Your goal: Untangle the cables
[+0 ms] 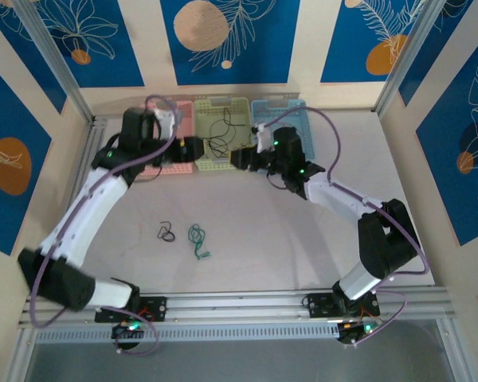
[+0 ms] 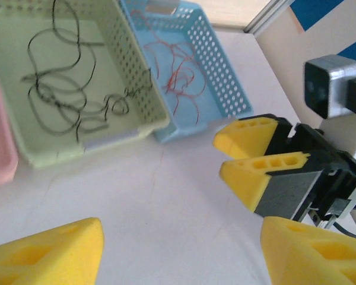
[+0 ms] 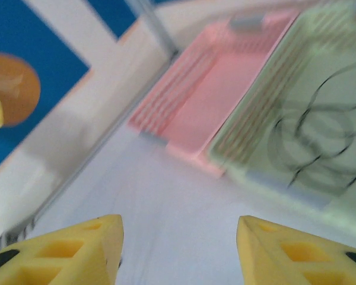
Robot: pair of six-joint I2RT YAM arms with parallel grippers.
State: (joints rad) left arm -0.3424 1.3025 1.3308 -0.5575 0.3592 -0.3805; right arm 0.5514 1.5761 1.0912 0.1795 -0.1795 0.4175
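Seeing left pincer [image 2: 181, 261] and right pincer [image 3: 179, 252] both open, empty, just near green basket [image 2: 95, 141] holding black cables [image 2: 65, 98].

White table [image 1: 263, 231] in a walled cell
Cream walls [image 1: 311, 48] carry blue panels [image 1: 255, 48] with orange discs [image 1: 12, 165] and white leaf outlines [image 1: 378, 16] — aluminium posts [image 1: 54, 64] at the corners, a rail [image 1: 247, 306] in front.

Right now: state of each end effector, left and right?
Left end effector: open, holding nothing.
Right end effector: open, holding nothing.
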